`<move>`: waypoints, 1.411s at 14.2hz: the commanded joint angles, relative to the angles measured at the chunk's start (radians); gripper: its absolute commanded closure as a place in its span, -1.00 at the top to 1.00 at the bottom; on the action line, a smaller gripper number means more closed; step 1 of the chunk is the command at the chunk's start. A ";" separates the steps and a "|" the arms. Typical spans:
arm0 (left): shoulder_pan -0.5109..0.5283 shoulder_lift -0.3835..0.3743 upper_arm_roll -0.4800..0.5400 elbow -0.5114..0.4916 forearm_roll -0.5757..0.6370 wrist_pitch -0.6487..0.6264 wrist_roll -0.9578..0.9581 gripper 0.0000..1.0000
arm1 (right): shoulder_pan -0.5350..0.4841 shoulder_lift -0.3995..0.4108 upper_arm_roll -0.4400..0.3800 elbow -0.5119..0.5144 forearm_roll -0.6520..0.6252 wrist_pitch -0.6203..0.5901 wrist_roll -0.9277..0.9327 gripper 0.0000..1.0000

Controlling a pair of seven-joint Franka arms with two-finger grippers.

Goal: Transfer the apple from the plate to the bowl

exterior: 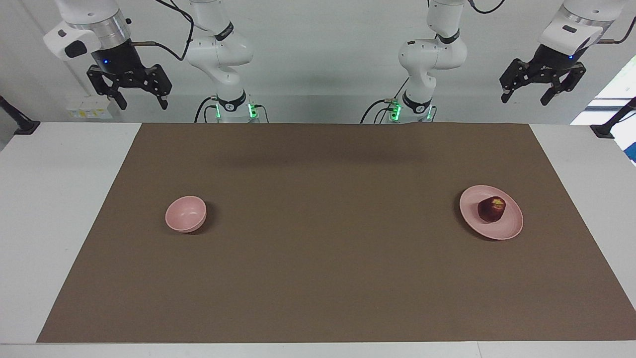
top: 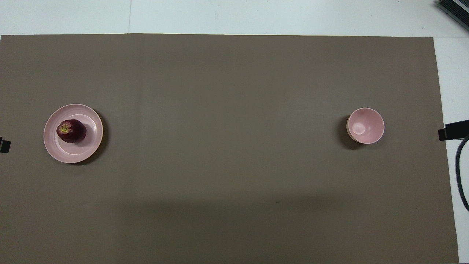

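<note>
A dark red apple (exterior: pixel 491 209) (top: pixel 70 131) rests on the pale pink plate (exterior: pixel 507 230) (top: pixel 78 154) toward the left arm's end of the table. The small deep pink bowl (exterior: pixel 186 214) (top: pixel 365 125) stands empty toward the right arm's end, about as far from the robots as the plate. My left gripper (exterior: pixel 525 96) hangs open, raised high about midway between the table's front and back, well above the plate's end. My right gripper (exterior: pixel 142 104) waits open in the same way, high over the bowl's end. Neither touches anything.
A brown mat (exterior: pixel 318 258) (top: pixel 227 146) covers most of the white table (exterior: pixel 44 199). Black clamp stands (exterior: pixel 20 122) (exterior: pixel 608 127) sit at both table ends. A small black tip (top: pixel 453 130) with a cable pokes in at the right arm's end in the overhead view.
</note>
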 commanded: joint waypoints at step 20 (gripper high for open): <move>-0.014 -0.032 0.015 -0.181 0.005 0.193 0.109 1.00 | 0.027 -0.019 0.005 -0.060 0.033 0.051 0.058 1.00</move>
